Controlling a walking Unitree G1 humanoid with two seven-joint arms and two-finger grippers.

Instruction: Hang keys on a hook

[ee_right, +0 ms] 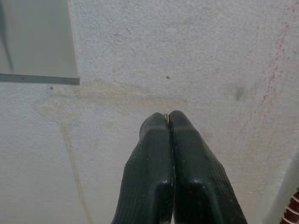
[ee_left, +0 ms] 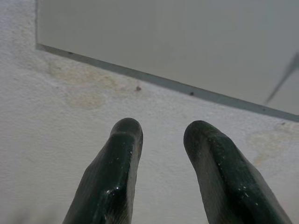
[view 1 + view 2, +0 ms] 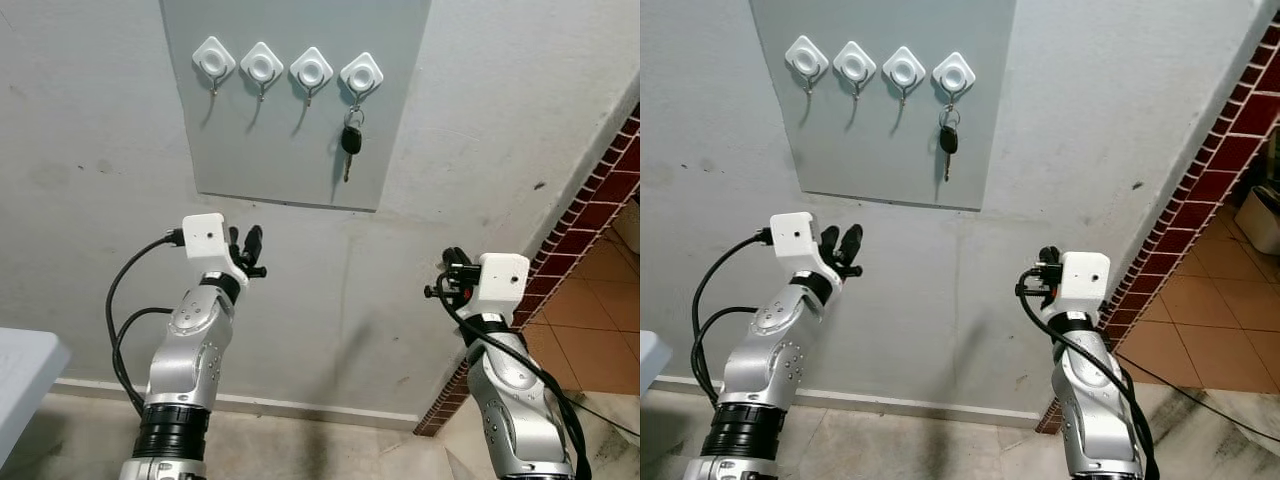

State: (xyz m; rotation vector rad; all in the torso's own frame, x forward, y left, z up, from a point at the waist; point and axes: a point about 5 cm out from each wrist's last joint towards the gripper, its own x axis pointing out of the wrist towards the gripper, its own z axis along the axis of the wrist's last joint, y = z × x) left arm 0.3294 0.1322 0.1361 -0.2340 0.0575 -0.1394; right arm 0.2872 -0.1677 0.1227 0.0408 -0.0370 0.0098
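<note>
Left eye view: keys [image 3: 350, 140] already hanging from the hook [image 3: 360, 75] rightmost on the panel [image 3: 290, 150], light, rigid, best pinched at the ring; below the panel, left gripper [image 3: 248, 250] parted and empty, right gripper [image 1: 168, 122] closed on nothing.

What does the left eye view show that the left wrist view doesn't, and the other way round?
Left eye view: four white hooks across the grey panel, the key hanging from the rightmost hook, both arms, and the right gripper raised below the panel. Left wrist view: a close look at the left gripper, its fingers apart and holding nothing, pointing at stained wall under the panel's lower edge. Both: the left gripper, the panel and the wall.
</note>
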